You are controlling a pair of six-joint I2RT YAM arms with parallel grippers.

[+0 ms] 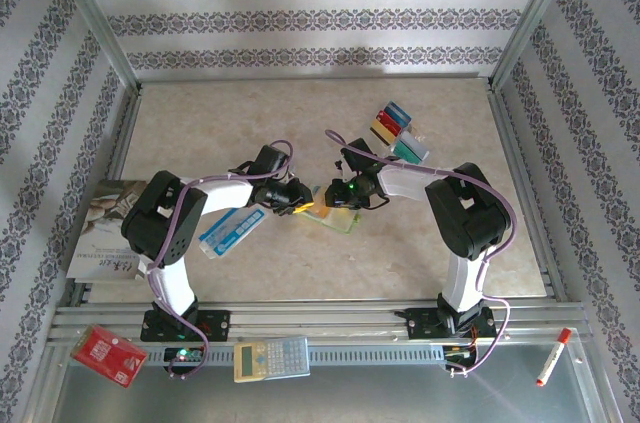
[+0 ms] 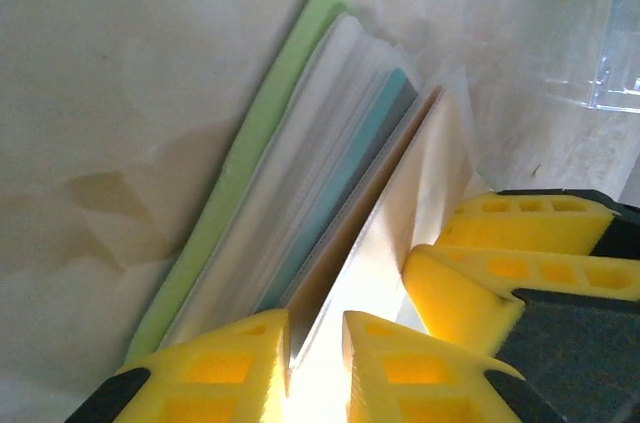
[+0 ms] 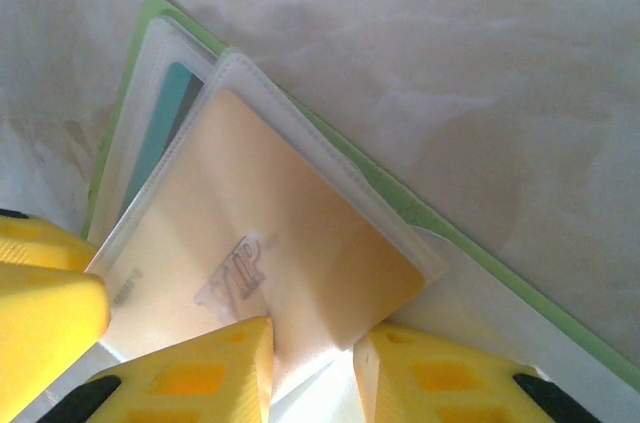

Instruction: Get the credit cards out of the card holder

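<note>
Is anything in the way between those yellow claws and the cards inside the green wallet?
Only thin plastic. The tan card sits inside a clear sleeve of the green card holder; the right gripper pinches that sleeve. A teal card lies behind another sleeve. Nothing else visible.

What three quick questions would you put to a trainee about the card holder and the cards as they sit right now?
1. True or false: the card holder is already empty.
2. Where does the pile of loose cards lie? A) beside the calculator; B) on the table, farther back than the right gripper; C) on the red board.
3. What word is printed on the tan card in the clear sleeve?

Key: 1 false, a teal card and the tan card sit in its sleeves; 2 B; 3 VIP.
</note>
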